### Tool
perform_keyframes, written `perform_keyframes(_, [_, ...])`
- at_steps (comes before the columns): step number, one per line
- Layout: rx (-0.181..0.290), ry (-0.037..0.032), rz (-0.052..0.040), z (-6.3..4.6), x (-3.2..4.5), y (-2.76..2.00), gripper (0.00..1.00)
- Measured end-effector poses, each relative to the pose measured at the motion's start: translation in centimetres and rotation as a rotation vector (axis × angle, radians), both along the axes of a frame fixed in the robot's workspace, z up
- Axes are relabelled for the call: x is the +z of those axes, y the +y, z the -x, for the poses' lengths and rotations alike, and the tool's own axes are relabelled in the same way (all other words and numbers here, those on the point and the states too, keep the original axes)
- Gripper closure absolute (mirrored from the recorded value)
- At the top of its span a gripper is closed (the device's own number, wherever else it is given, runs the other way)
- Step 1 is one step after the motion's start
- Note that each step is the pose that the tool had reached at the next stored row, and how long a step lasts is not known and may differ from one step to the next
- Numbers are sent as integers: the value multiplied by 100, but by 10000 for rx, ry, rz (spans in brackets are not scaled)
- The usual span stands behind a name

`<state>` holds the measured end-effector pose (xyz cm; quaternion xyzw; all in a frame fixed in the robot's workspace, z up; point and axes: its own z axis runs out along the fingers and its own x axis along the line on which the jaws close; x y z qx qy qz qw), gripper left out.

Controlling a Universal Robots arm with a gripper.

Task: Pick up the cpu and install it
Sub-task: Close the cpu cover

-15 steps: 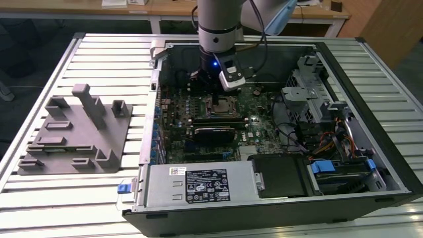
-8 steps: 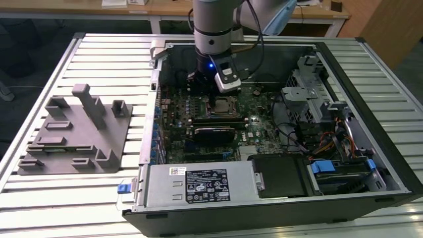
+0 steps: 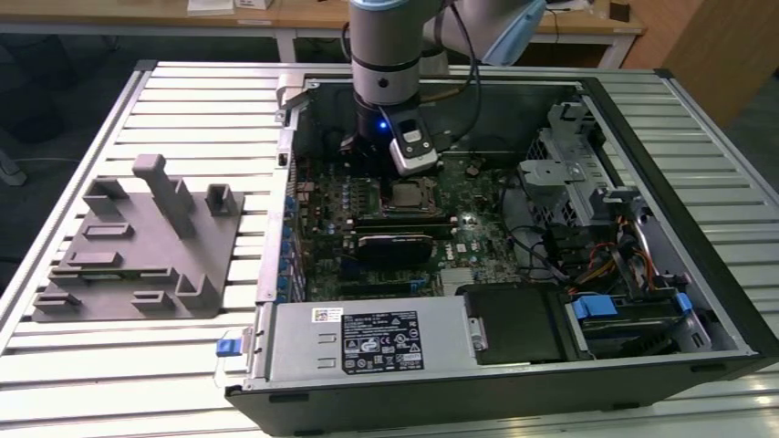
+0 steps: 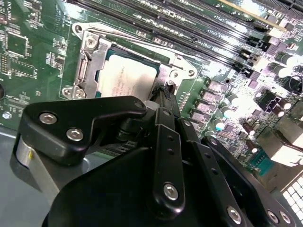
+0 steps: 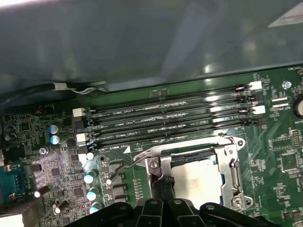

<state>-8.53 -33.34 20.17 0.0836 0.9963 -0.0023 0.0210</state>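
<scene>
Slatted metal tabletop (image 3: 182,91) under everything, with wooden desks (image 3: 244,18) behind it. Toward its left edge in the exterior view sits a grey plastic block (image 3: 134,242) with posts and slots. Next along is the open computer case (image 3: 712,246), lying on its side with the motherboard (image 3: 328,228) facing up. The arm (image 3: 389,55) comes straight down into the case over the board.

The cpu (image 4: 124,79) lies flat in its socket near the middle of the board, just beside the memory slots (image 5: 170,118), with the metal socket frame (image 4: 92,61) around its rim. The gripper (image 4: 164,94) has its fingers drawn together with no gap I can see, the tips down at the frame's edge just beside the chip. Whether they pinch the thin wire lever (image 5: 125,165) there I cannot tell. They have no hold of the chip.

Further right stands the drive cage (image 3: 572,173).

I'd judge the chip light, stiff and thin, its metal top slick and its underside easily damaged. It is one to take by two opposite edges and keep level.
</scene>
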Motion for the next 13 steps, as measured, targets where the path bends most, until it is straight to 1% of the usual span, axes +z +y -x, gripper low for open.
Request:
perform_keyframes(6, [0, 1, 0, 9, -8, 0, 89])
perform_keyframes(13, [1, 0, 0, -12, -9, 1, 89])
